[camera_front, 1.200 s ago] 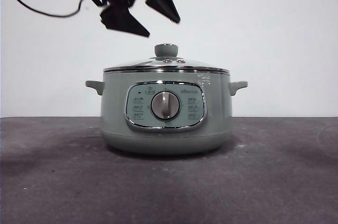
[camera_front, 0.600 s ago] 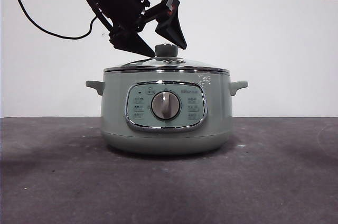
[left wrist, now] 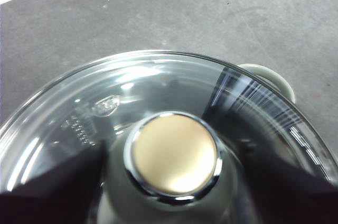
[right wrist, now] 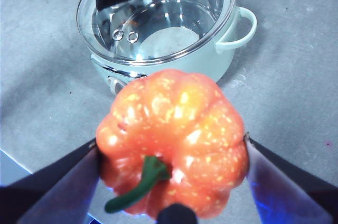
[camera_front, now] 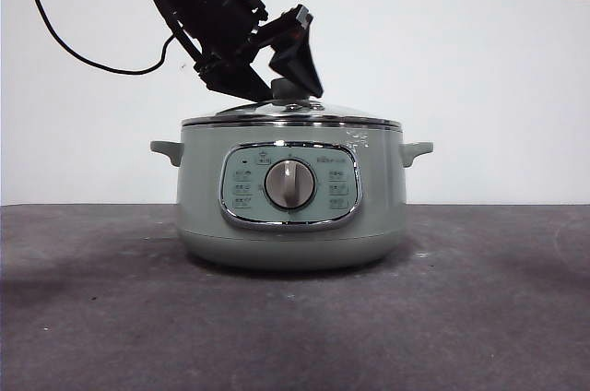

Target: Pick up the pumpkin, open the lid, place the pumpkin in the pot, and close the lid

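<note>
Left claw (camera_front: 284, 73) straddling the lid knob, right claw (right wrist: 171, 152) holding the pumpkin (right wrist: 171, 145) aloft.

Left jaws are standing apart either side of the knob (left wrist: 174, 152), gripping nothing; closing off-centre risks slipping off it or skewing the lid (camera_front: 290, 115) on the pot (camera_front: 290, 193). Right jaws are pinching the pumpkin between them, the pot below and ahead; a weak pinch risks dropping it onto the glass.

A dark grey table (camera_front: 479, 317) (matte, faintly speckled) meets a plain white wall (camera_front: 479, 87) behind it
</note>
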`<state>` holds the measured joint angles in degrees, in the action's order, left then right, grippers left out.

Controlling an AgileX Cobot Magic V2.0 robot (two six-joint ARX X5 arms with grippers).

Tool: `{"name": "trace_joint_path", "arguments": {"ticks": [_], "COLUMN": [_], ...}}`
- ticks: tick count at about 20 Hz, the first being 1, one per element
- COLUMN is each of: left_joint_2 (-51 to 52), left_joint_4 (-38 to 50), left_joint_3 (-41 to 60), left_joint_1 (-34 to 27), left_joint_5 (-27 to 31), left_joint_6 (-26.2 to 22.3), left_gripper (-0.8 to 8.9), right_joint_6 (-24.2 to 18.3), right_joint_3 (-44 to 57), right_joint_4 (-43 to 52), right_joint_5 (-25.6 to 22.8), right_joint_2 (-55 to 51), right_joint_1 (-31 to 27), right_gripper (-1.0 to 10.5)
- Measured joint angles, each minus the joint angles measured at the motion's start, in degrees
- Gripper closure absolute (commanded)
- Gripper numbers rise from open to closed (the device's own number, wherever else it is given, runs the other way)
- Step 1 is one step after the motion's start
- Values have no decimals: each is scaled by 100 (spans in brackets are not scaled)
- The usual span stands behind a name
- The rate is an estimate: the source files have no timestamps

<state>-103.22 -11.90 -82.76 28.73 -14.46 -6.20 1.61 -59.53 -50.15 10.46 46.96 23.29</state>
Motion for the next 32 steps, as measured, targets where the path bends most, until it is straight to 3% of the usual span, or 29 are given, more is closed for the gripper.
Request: {"name": "trace_joint_path", "arguments": {"ticks": [1, 18, 25, 32], "left_joint_2": [0, 356, 1342, 3222], "left_joint_4": [22, -190, -1467, -3016], "left_joint_3": [-2, -17, -601, -651], "left_joint_1": [-7, 0, -28, -144], "left_joint_5": [4, -2, 170, 570], "left_joint_6": [-74, -59, -22, -22], "left_gripper": [826, 822, 822, 822], "right_joint_6": [0, 2, 11, 7], "right_joint_3": [0, 2, 2, -715], "right_joint_4": [0, 42, 634, 1478], "right_joint_5": [0, -2, 2, 293], "right_joint_2": [0, 0, 280, 1786], "right_joint_1": [0, 0, 0, 157], "right_gripper": [958, 958, 958, 959]}}
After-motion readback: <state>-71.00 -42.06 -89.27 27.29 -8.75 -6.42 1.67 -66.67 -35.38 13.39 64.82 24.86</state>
